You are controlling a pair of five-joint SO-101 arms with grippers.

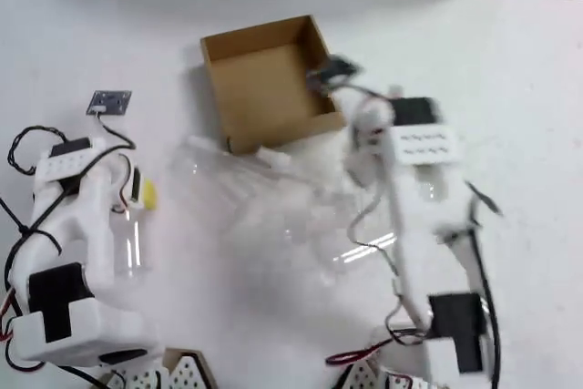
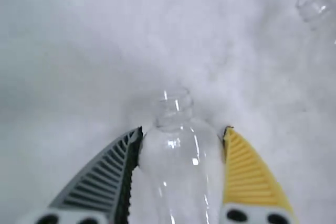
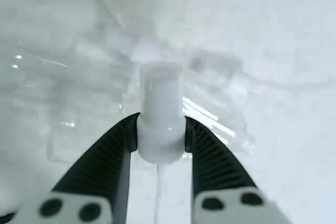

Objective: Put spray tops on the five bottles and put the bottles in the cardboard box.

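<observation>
**Bottle held left, spray top held right: mouth and tube yet to be lined up**

At far left, grips a clear bottle [image 2: 176, 161] at the shoulder in the left gripper [image 2: 182, 132], grey and yellow fingers [image 2: 100, 182] pressed against either side. Points its open neck [image 2: 173, 106] past the fingertips, away from the wrist, along the gripper's own line; uncapped.

Between the arms, a loose pile of clear bottles [image 1: 273, 216], and behind it the cardboard box [image 1: 258, 32], open side up.

Further right, pinches a white spray top [image 3: 161, 108] at its collar in the right gripper [image 3: 161, 121], black fingers [image 3: 105, 166] tight on both sides. Seems to trail a thin dip tube [image 3: 157, 192] back toward that wrist, head facing outward, though hard to be sure.

Probably next: bringing cap and bottle together above the pile. Turns on one relation: held bottle well off to the left of the spray top, across the pile, long axes not visibly aligned. Calls for swinging the tube end round to face the open neck before pushing home. Nearer the box: right arm.
</observation>
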